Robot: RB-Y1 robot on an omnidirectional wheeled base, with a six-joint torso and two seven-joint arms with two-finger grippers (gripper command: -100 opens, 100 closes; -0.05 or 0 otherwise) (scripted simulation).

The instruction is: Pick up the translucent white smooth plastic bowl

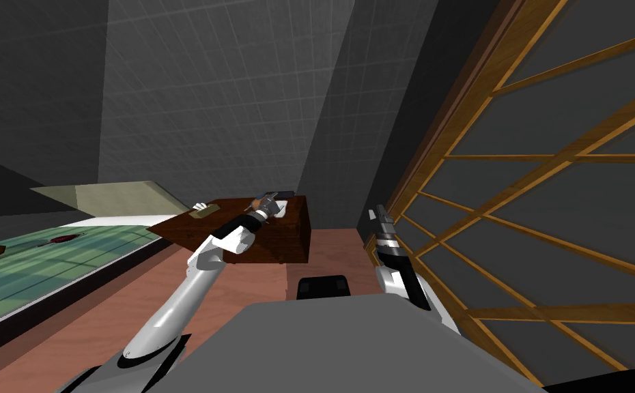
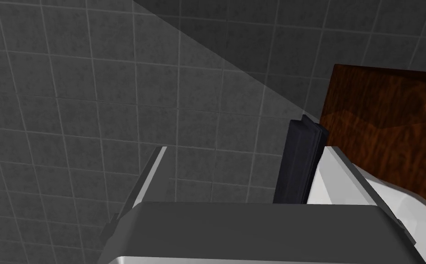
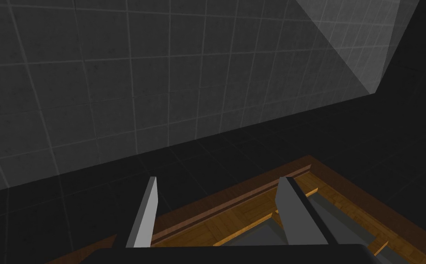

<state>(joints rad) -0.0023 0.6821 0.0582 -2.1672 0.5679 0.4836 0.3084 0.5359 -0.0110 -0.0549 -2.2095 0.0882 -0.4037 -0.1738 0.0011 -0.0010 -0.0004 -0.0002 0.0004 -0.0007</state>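
White: one bowl (image 2: 413, 211), one black slab (image 2: 299, 160), one wooden table (image 2: 390, 114).

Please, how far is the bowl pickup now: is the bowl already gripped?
Done: the left gripper is at the white bowl on the dark wooden table. In hand: its fingers are open, one by the bowl's rim, next to a black flat object; nothing is gripped. Left: close on the bowl and lift it. The right gripper is open, beside the wooden lattice frame.
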